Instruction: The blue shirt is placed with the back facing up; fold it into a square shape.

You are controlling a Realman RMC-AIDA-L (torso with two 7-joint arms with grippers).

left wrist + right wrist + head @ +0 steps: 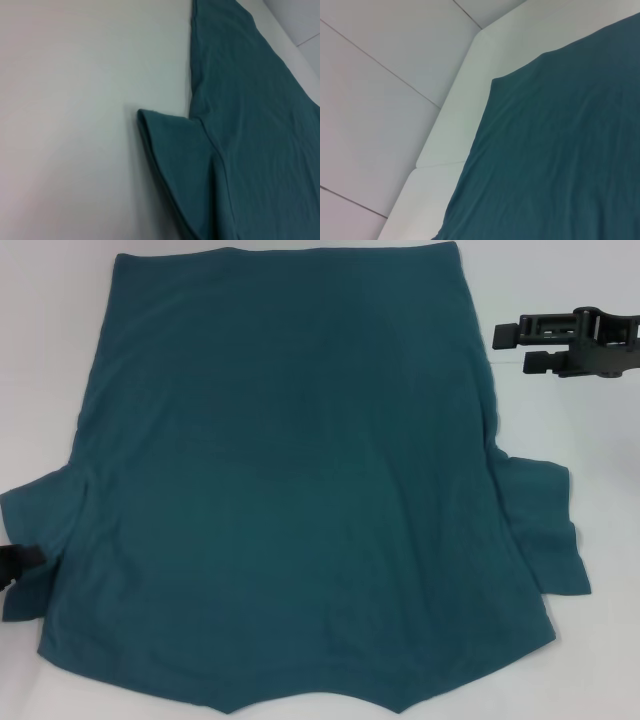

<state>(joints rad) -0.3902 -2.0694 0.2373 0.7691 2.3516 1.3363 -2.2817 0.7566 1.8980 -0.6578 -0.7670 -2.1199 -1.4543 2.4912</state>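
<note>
Your blue shirt [290, 490] lies flat on the table [600, 660]; right pincer [510, 348] hovers released beside it, left pincer [15, 565] unreadable.

this looks like a lab or test station rather than a home: a plain white table [445, 150] with a chamfered corner stands on a floor of large pale grey tiles [380, 75] with thin dark joints. beside the table edge only that bare floor shows, with no furniture or household clutter.
</note>
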